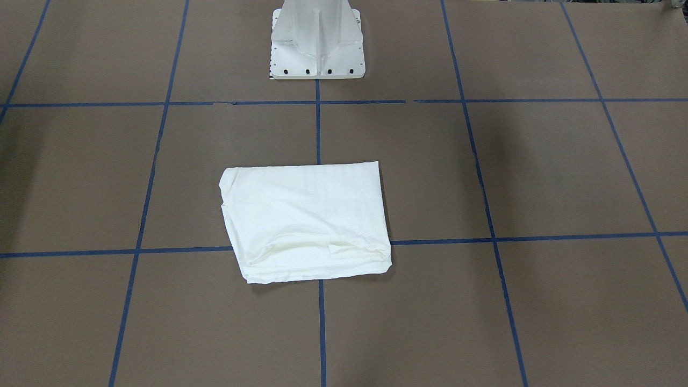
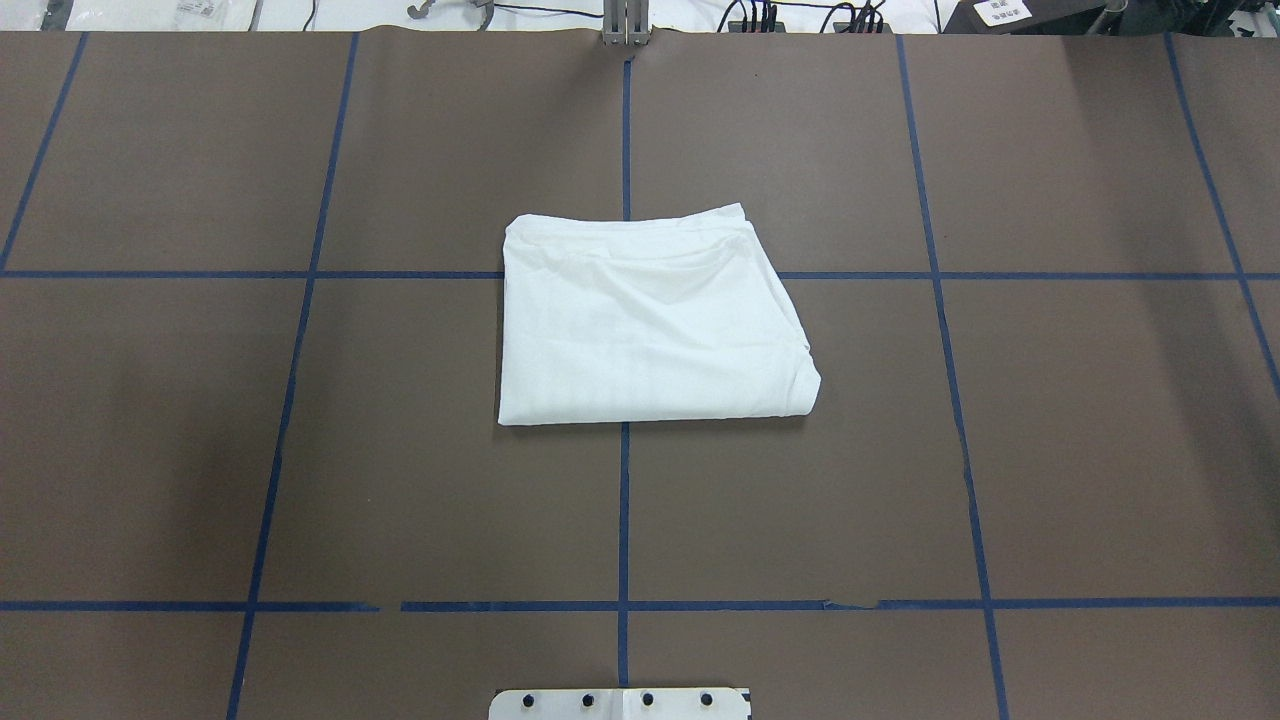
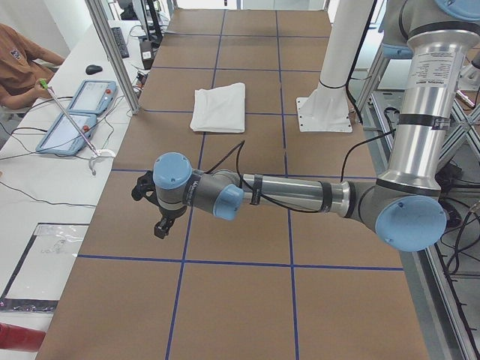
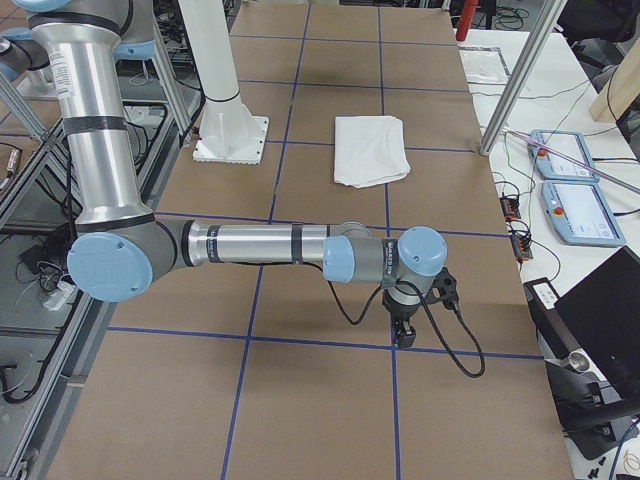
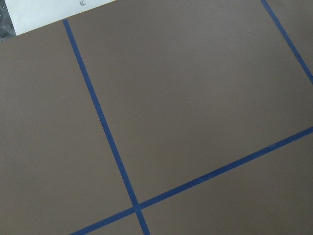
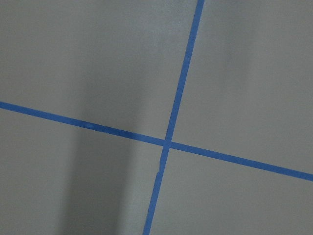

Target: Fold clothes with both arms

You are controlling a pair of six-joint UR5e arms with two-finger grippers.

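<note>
We find the white T-shirt (image 2: pixel 645 320) folded into a compact rectangle and lying flat on the brown table (image 2: pixel 1100 450). It sits at mid-table over a crossing of the blue tape lines (image 2: pixel 623 520), in line with the white pedestal (image 1: pixel 317 43) and apart from it. The block of text, collar and tag are not visible on the upper face.

Neither end effector touches the garment. The left gripper (image 3: pixel 160 225) hangs over bare table well apart from the shirt, toward the robot's left end. The right gripper (image 4: pixel 403 330) hangs likewise toward the opposite end. Both show only in the side views, and we cannot tell from these how their jaws stand.

The left arm (image 3: pixel 292 193) has its upper link upright and its forearm stretched level across the table, with the wrist bent so the tool points down. The right arm (image 4: pixel 250 243) holds a mirrored pose.

Both wrist views show only brown surface and tape lines, save the edge of a white sheet (image 5: pixel 49 12) in the corner of the left one.
</note>
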